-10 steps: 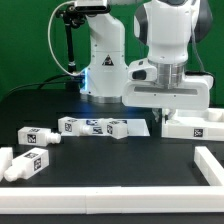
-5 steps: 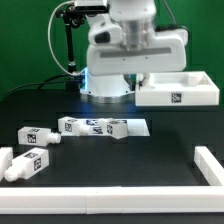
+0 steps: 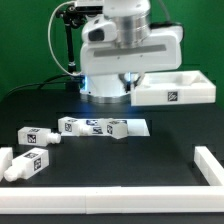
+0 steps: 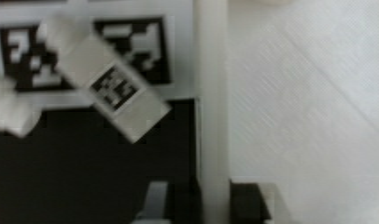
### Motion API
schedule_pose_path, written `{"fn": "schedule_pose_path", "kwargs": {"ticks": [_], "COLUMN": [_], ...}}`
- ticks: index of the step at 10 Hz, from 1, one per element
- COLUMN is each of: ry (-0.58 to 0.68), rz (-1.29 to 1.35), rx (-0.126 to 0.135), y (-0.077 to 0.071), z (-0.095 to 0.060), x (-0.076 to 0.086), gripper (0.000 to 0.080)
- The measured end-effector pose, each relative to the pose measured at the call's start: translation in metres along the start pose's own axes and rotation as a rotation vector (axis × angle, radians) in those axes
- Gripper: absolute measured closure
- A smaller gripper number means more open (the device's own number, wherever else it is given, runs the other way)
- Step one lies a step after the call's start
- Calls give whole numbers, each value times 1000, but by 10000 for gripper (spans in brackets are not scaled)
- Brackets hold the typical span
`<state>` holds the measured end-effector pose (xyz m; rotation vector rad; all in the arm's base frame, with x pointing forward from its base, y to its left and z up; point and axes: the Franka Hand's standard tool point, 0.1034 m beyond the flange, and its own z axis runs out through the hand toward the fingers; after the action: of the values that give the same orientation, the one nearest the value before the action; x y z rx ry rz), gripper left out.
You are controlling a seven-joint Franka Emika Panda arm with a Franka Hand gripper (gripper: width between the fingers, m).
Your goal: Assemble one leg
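My gripper [image 3: 134, 88] is shut on the rim of the large flat white square panel [image 3: 178, 88] and holds it in the air, above the table at the exterior view's right. In the wrist view the panel's rim [image 4: 212, 100] runs between my two fingers [image 4: 173, 200], with the gripper [image 4: 212, 196] closed on it. Several white legs with marker tags lie on the black table: two at the left [image 3: 33, 135] [image 3: 20, 163] and two near the middle [image 3: 70, 125] [image 3: 117, 129]. One leg [image 4: 111, 85] shows below in the wrist view.
The marker board [image 3: 139, 126] lies flat by the middle legs; its tags [image 4: 147, 45] show in the wrist view. A low white wall [image 3: 110, 200] runs along the table's front and turns up at the right [image 3: 210, 160]. The robot base [image 3: 105, 70] stands behind.
The panel lay on the table at the right a second ago. It is now lifted off the table in my gripper and has moved up and slightly left.
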<state>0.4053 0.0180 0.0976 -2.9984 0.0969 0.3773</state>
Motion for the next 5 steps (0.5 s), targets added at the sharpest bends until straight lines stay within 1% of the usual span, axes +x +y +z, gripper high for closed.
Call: {"fn": "schedule_pose_path", "kwargs": {"ticks": [1,2,3,4,5], "ry": [-41,-25,-10,-8,-10], "rz": [-5,-25,-48,-48,-50], "rx": [15,23,24,25,23], "y": [17,31,40,45,42], "z": [-7,-21,-28,-33,-30], "x": [18,43,58,68,66], "gripper": [743,743,743,743,742]}}
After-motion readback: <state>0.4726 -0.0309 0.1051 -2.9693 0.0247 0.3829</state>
